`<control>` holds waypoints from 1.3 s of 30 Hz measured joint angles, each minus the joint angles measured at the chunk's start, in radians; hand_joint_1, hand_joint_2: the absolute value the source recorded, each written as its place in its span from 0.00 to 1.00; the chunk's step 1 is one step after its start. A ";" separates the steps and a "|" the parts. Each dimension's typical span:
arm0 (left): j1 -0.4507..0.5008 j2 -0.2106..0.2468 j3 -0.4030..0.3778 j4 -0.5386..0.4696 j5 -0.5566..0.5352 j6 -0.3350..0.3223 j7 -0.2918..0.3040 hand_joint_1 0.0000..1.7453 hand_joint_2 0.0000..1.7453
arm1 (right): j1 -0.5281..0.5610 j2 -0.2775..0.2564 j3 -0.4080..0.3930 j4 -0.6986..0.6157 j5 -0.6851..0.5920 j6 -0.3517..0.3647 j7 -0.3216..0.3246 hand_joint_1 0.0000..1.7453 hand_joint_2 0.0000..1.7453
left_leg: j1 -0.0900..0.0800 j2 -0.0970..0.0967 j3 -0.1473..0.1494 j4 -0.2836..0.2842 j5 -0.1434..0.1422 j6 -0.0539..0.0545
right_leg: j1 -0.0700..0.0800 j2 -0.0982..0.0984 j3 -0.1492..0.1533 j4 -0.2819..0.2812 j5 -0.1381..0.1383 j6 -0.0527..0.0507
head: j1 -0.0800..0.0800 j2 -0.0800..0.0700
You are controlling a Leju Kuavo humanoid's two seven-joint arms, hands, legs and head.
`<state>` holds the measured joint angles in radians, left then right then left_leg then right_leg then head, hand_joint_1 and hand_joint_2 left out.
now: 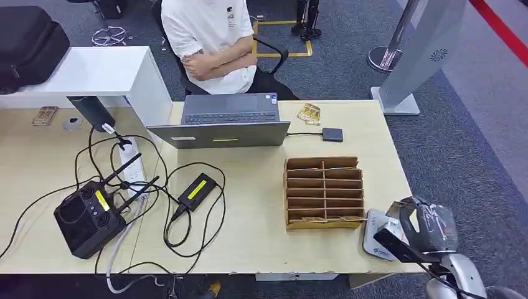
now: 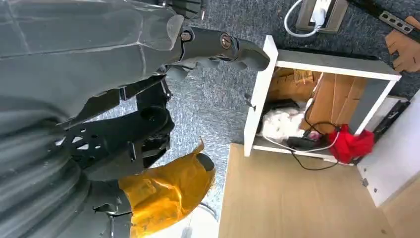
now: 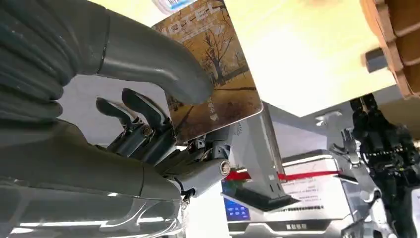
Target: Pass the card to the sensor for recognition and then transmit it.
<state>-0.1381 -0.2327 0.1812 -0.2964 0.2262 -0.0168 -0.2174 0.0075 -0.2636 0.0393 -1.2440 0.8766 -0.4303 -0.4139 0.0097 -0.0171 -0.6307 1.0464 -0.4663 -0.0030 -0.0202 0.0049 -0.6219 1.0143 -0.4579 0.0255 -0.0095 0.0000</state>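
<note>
My right hand (image 1: 423, 229) hovers at the table's front right corner and pinches a brown hotel card (image 3: 213, 74) printed with a tree. The thumb (image 3: 148, 54) presses on the card's face and the darker fingers (image 3: 143, 121) sit behind it. In the head view the card (image 1: 391, 244) shows as a small pale plate at the top of the fingers. The sensor's blue label (image 3: 171, 4) lies on the near end of its white pad. My left hand (image 2: 213, 47) hangs beside the table over the carpet, fingers loosely out and holding nothing.
A wooden slotted card box (image 1: 324, 192) stands just left of the sensor. A laptop (image 1: 224, 124), a person (image 1: 212, 43) seated behind it, loose cards (image 1: 309, 113), a small dark reader (image 1: 332, 134), a black router (image 1: 87, 218) and tangled cables fill the rest of the table.
</note>
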 joint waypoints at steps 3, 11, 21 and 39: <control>0.000 0.000 0.007 0.000 -0.001 -0.006 0.000 0.00 1.00 | 0.019 0.008 -0.008 0.008 -0.006 0.012 -0.006 1.00 1.00 | 0.000 0.000 0.000 0.000 -0.001 -0.001 | 0.000 0.000 0.000 0.000 0.000 0.000 | 0.000 0.000; 0.000 0.000 0.014 0.000 -0.008 -0.008 0.000 0.00 1.00 | 0.030 0.025 -0.016 0.036 -0.008 0.033 -0.019 1.00 1.00 | 0.000 0.003 0.001 0.000 -0.001 -0.002 | 0.002 0.004 0.000 0.000 0.000 -0.001 | 0.000 0.000; -0.002 -0.005 0.028 0.000 -0.031 -0.001 0.006 0.00 1.00 | -0.023 0.054 0.011 0.055 0.056 -0.018 -0.030 1.00 1.00 | 0.001 0.004 0.002 0.000 -0.001 -0.003 | 0.002 0.004 0.001 0.000 0.000 -0.001 | 0.000 0.000; -0.014 -0.030 0.031 0.000 -0.101 0.034 0.051 0.00 1.00 | -0.544 0.158 0.330 -0.057 0.143 0.000 0.118 1.00 1.00 | 0.000 0.001 0.001 0.000 0.003 -0.002 | 0.000 0.001 0.002 0.001 0.003 -0.001 | 0.000 0.000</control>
<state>-0.1519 -0.2628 0.2125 -0.2964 0.1247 0.0168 -0.1667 -0.5362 -0.1056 0.3690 -1.3012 1.0197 -0.4303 -0.2963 0.0101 -0.0164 -0.6299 1.0468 -0.4636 -0.0053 -0.0200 0.0057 -0.6203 1.0154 -0.4550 0.0246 -0.0099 0.0000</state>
